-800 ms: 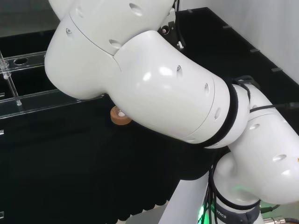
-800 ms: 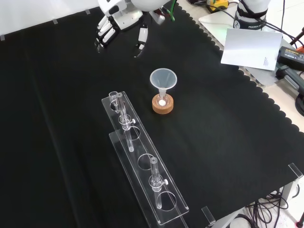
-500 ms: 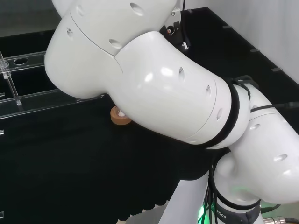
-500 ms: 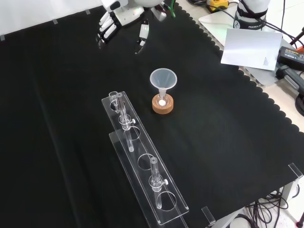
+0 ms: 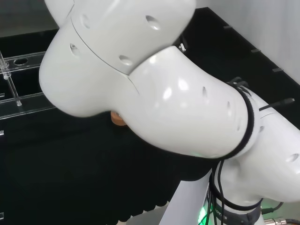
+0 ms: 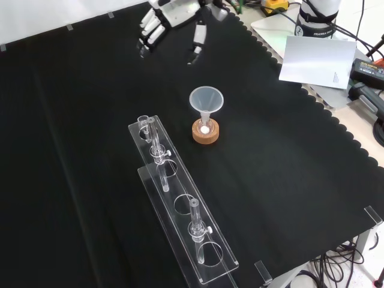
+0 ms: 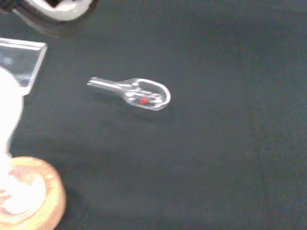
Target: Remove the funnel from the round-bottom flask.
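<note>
The funnel [image 6: 206, 99] stands upright near the middle of the black-clothed surface [image 6: 288, 180] in the front view, its stem down in the neck of the round-bottom flask, which is clear and hard to make out; the flask sits in a cork ring [image 6: 206, 131], with a white spot showing at the ring's centre; in the head view a sliver of that cork ring [image 5: 117, 119] peeps out from under the arm's white link [image 5: 154, 79]. The funnel looks like thin translucent plastic or glass; I judge it light, stiff, smooth and rather slippery, and apt to tip the flask if dragged sideways; the best hold seems to be a pinch on the cone's rim or just under it, then a straight lift. To the lower left in the front view lies a clear rack [image 6: 180, 207] holding a few slim tubes, just beside the ring but apart from it. The robot hand [image 6: 174, 18] hovers well above and beyond the funnel at the view's top, fingers relaxed and spread, grasping nothing.
</note>
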Robot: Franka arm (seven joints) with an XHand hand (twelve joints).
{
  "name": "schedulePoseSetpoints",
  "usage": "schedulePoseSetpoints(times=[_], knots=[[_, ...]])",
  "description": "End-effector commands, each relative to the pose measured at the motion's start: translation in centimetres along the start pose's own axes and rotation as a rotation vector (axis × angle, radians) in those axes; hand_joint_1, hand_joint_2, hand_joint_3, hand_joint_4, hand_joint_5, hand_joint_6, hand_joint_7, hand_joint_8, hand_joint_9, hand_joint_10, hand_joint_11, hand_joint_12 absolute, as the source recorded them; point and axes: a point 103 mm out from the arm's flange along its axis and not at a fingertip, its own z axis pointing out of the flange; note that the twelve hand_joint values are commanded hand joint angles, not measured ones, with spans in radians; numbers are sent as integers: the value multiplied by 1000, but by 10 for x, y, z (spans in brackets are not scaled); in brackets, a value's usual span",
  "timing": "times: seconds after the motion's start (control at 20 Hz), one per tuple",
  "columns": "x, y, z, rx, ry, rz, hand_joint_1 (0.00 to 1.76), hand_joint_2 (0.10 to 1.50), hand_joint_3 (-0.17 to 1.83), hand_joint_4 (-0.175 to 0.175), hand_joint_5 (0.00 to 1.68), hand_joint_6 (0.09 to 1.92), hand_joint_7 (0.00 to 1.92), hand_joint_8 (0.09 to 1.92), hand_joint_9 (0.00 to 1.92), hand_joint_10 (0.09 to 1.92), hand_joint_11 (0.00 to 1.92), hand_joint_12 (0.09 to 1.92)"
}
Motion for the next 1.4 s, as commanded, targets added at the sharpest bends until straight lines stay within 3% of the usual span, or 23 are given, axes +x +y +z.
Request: schedulePoseSetpoints(times=[0.05, 0.3, 0.65, 0.85, 1.4], knots=[[23, -47, 2, 48, 18, -31, 745, 664, 377, -9, 304, 87, 200, 638, 526, 598, 414, 1315], [39, -60, 8, 47, 25, -62, 722, 660, 374, -15, 276, 87, 179, 646, 500, 602, 401, 1337], [56, -60, 19, 106, -13, -97, 704, 664, 349, -16, 218, 87, 77, 678, 399, 664, 394, 1376], [67, -60, 22, 110, -33, -111, 695, 667, 330, -23, 149, 87, 8, 688, 323, 713, 389, 1392], [89, -55, 35, 188, -131, -123, 690, 669, 289, -25, 26, 87, 0, 396, 159, 780, 371, 1420]])
